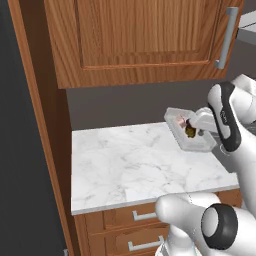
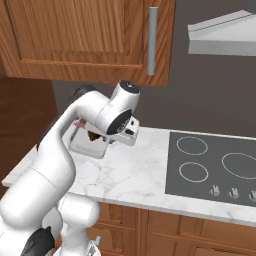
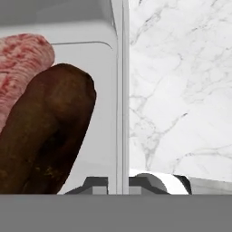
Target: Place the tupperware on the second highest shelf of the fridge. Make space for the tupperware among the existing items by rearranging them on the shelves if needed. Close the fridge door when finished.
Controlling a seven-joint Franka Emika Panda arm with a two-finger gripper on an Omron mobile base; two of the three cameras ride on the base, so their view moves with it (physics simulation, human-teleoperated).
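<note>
**Tray pinched by its rim**

The brown food piece (image 3: pixel 45 131) sits closest, lower left of the hand view, with the pink piece (image 3: pixel 22 59) behind it. The gripper (image 3: pixel 118 183) is clamped on the tupperware (image 1: pixel 192 137) wall (thin edge between the tips). The tray sits right of centre over the marble counter (image 1: pixel 125 165).

Counter (image 1: pixel 125 165): white marble, grey veins.
Cabinet (image 1: pixel 135 35): wood, at 12 o'clock above counter.
Cooktop (image 2: pixel 215 170): dark, at 3 o'clock.
Drawers (image 1: pixel 135 220): wood, at 6 o'clock.
Hood (image 2: pixel 225 37): grey, above cooktop.
</note>
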